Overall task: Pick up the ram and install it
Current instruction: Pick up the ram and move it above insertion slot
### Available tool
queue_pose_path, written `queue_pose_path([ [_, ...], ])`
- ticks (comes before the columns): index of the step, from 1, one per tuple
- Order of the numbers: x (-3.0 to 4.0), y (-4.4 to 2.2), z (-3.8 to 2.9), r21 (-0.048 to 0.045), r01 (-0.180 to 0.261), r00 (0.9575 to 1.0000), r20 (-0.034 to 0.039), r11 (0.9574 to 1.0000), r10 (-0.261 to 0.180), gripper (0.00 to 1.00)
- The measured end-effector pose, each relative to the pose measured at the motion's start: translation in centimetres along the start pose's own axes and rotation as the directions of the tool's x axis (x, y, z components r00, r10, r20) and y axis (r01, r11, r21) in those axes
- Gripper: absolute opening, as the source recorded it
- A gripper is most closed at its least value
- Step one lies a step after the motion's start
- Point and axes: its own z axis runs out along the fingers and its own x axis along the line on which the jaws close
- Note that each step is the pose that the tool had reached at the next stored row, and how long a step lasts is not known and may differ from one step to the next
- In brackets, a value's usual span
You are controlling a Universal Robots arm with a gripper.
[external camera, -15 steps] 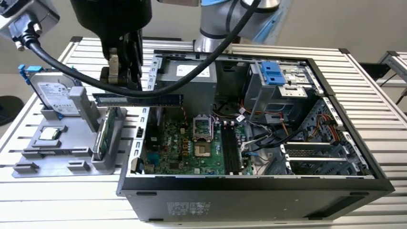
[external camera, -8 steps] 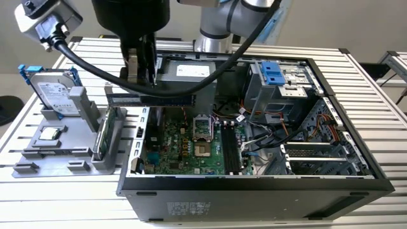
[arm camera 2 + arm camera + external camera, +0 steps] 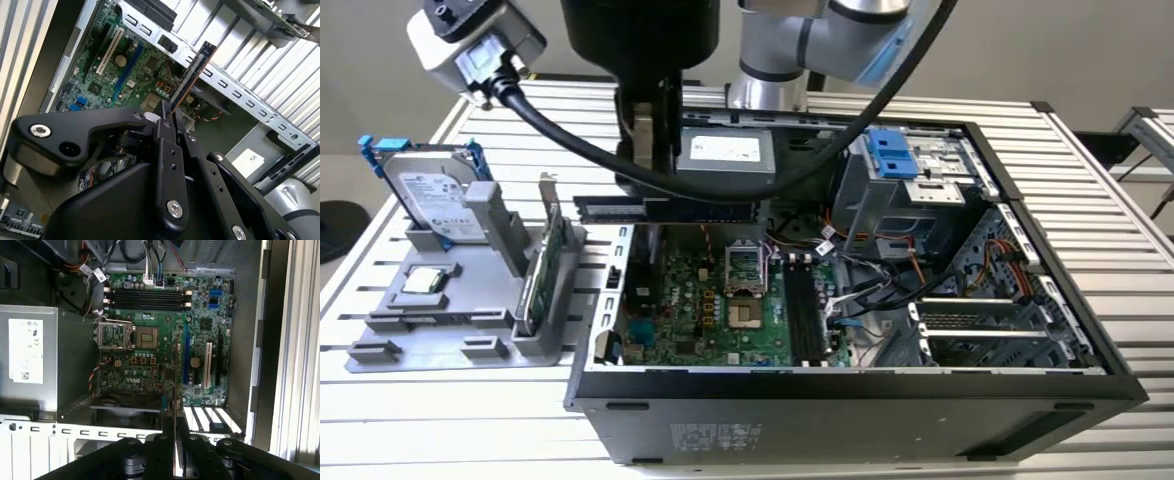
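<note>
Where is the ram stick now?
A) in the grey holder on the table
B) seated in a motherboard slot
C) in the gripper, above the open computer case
C: in the second wrist view the gripper is shut on the ram stick, held above the motherboard.

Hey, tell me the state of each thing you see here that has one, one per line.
Ram, clamped in the tool, not in a slot.
Tool, shut on the ram.
Computer case, side open.
Memory slots, empty.
Hard drive, standing in the grey holder.
Green card, upright in the same holder.
</note>
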Motion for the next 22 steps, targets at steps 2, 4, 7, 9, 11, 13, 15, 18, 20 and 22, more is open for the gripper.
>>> queue_pose_path([
  [2,-0.01,0.51,0.0,0.0,0.0,1.0,0.0,1.0,0.0,0.0],
  [4,-0.02,1.04,-0.01,0.0,0.0,1.0,0.0,1.0,0.0,0.0],
  [7,-0.03,1.82,-0.01,-0.0001,0.0,1.0,-0.0001,1.0,0.0,0.0],
  [9,-0.05,2.37,-0.02,0.0,0.0,1.0,0.0,1.0,0.0,0.0],
  [11,-0.06,2.88,-0.02,0.0,0.0,1.0,-0.0001,1.0,0.0,0.0],
  [13,-0.07,3.39,-0.03,0.0,0.0,1.0,0.0,1.0,0.0,0.0],
  [15,-0.08,3.92,-0.03,-0.0001,0.0,1.0,-0.0001,1.0,0.0,0.0],
  [18,-0.09,4.73,-0.03,0.0,0.0,1.0,-0.0001,1.0,0.0,0.0],
  [20,-0.1,5.23,-0.04,0.0,0.0,1.0,0.0,1.0,0.0,0.0],
  [22,-0.11,5.77,-0.04,0.0,0.0,1.0,0.0,1.0,0.0,0.0],
])
